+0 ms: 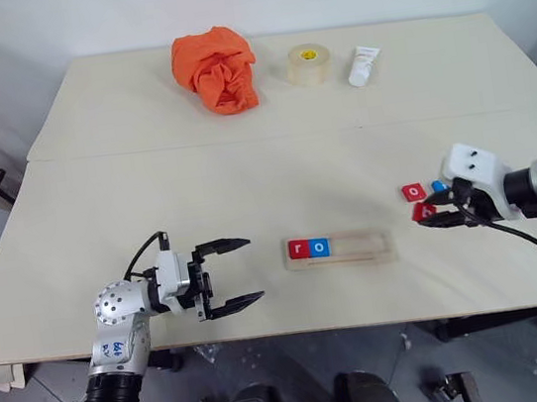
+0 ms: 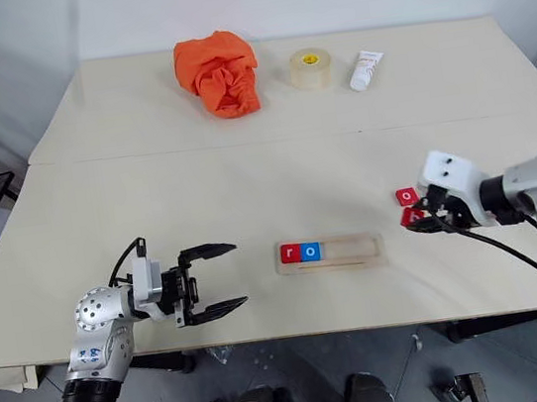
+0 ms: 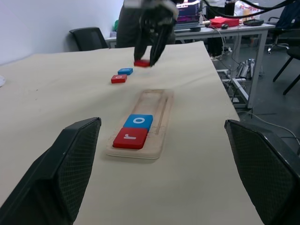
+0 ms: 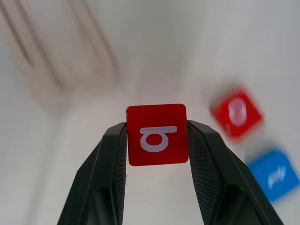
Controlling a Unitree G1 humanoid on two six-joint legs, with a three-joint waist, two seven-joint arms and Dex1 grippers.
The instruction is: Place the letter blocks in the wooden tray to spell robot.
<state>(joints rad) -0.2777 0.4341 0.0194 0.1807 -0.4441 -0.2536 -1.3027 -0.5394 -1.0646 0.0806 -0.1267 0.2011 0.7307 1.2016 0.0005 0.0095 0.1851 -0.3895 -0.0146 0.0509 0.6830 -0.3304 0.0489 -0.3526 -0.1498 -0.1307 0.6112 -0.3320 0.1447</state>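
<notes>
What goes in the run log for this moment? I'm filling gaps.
tray: r, o seated | right gripper: shut on red b block, off table | left gripper: open, empty

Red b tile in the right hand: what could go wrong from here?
1. The right hand pinches the small red square letter tile marked b by its side edges alone, so it could twist or slip in transit.
2. In the long pale wooden tray, the next free slot sits right beside the blue o tile; a low approach may nudge it.
</notes>
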